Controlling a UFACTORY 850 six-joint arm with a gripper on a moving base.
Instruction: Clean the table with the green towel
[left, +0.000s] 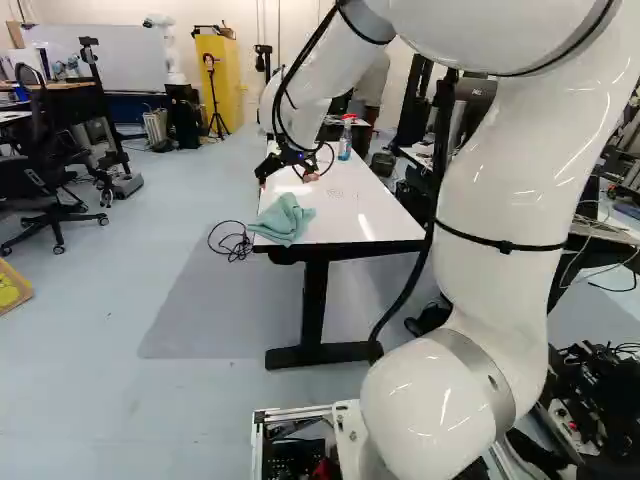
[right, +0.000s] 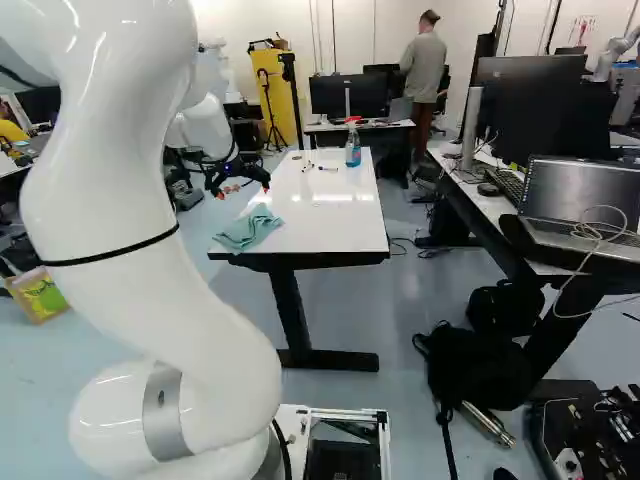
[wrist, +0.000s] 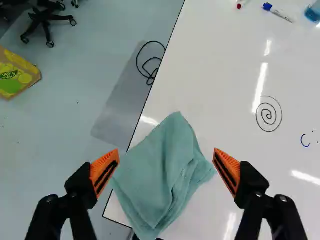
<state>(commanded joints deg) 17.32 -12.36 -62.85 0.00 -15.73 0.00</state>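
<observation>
Towel (left: 284, 220), soft and bunched, lay at the near left corner of the white table (left: 375, 225) in the left base view. The arm reached out over the tabletop's left edge, holding the gripper (left: 286, 178) above the surface, probably so that it could come down on the cloth from overhead. A spray bottle (left: 345, 142) stood upright well beyond, where it would hardly hinder a grasp.

In the right base view, the towel's loose folds rose a little from that same corner, and the bottle stood towards the far right corner, leaving the nearer part free for wiping.

In the wrist view, the gripper was open, its orange-padded fingers spread wide with the towel below and between them and nothing gripped. That spacing looked meant to straddle the raised folds. The cloth lapped over the left edge, so a shallow pinch might let it slide off. A black spiral (wrist: 269, 114) and blue marks (wrist: 306, 141) lay inward from the towel, likely the things to wipe; the blue-capped marker (wrist: 278, 12) lay farther along, clear of them.
</observation>
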